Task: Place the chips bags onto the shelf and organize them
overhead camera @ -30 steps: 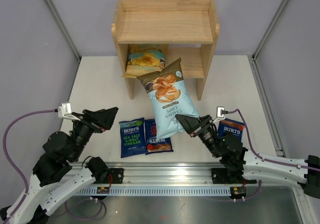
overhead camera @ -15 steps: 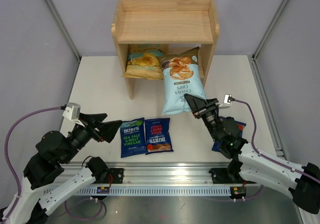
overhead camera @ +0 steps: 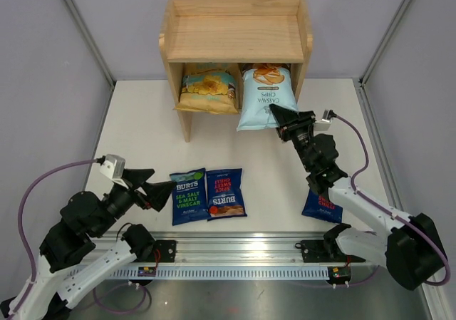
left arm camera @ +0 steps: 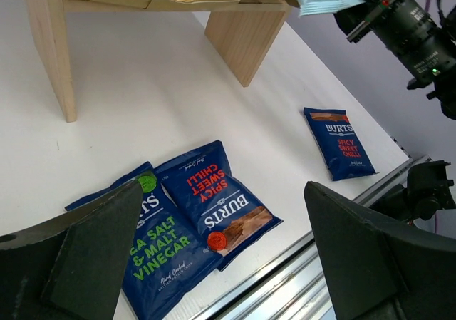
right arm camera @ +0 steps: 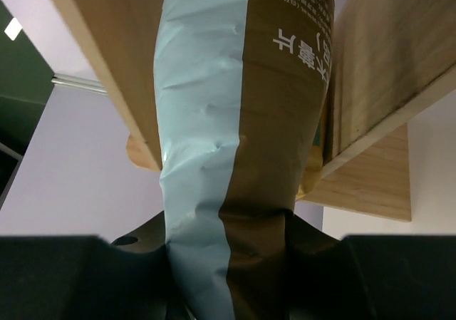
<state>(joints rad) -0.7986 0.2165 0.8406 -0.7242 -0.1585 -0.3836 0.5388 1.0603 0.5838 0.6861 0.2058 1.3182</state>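
Observation:
The wooden shelf (overhead camera: 235, 38) stands at the back. The yellow-and-teal bag (overhead camera: 207, 88) lies on the left of its lower tier. My right gripper (overhead camera: 279, 117) is shut on the near end of the pale blue cassava bag (overhead camera: 264, 97), whose brown top is inside the lower tier on the right; it fills the right wrist view (right arm camera: 235, 156). Two dark blue BURTS bags lie side by side near the front, Sea Salt & Malt Vinegar (overhead camera: 188, 195) and Spicy Sweet Chilli (overhead camera: 226, 192). A third BURTS bag (overhead camera: 320, 204) lies at the right under my right arm. My left gripper (overhead camera: 162, 189) is open, just left of the pair (left arm camera: 214, 199).
The shelf's upper tier (overhead camera: 235, 13) with its low rim holds nothing. The metal rail (overhead camera: 235, 259) runs along the near table edge. Grey walls close in both sides.
My right gripper has carried the cassava bag up and back from the table middle into the right of the lower tier. My left gripper has moved lower and towards the front BURTS bags.

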